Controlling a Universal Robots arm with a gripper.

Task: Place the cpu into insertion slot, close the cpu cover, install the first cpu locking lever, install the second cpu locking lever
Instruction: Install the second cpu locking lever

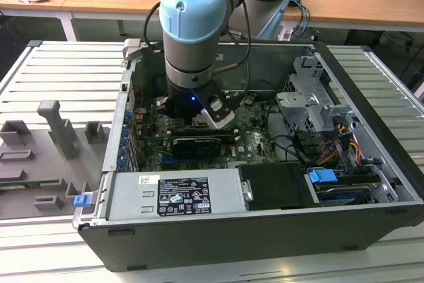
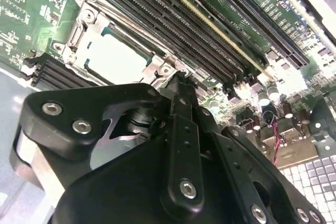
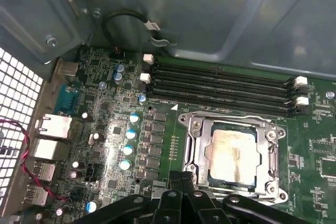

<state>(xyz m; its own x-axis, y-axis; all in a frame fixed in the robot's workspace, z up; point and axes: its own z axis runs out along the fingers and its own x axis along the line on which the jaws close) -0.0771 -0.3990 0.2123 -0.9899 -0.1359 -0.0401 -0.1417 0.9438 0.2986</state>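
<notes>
Going from the exterior view's left: the grey parts tray (image 1: 46, 157) sits on the slatted bench (image 1: 73, 71), well off from your claw (image 3: 181, 176) and outside the open computer case (image 1: 265, 230), so nothing there is in play right now. The arm reaches straight down into the case, which puts the claw low over the green board, with the drive cage (image 1: 311, 104) well clear of it toward the exterior view's right.

In the first wrist view, the rear ports (image 3: 50, 127) are off to the side. The cpu (image 3: 231, 153) is just ahead of the fingertips, lying flat in the insertion slot (image 3: 231, 183) with its pale metal face up. The cpu cover (image 3: 197, 129) looks folded down around it, and the chip shows through the window, so I'd say the first two steps are done. The memory slots (image 3: 220, 85) run past the far side of the socket from the claw.

The claw's fingers are pressed together and I can't see anything pinched between them. The tips sit right at the near edge of the socket frame, which is the sort of spot you'd want for nudging a locking lever with a narrow closed tip instead of grabbing it. That's a guess, though. I can't tell from these views whether either lever is latched, or whether the tips are actually touching metal
</notes>
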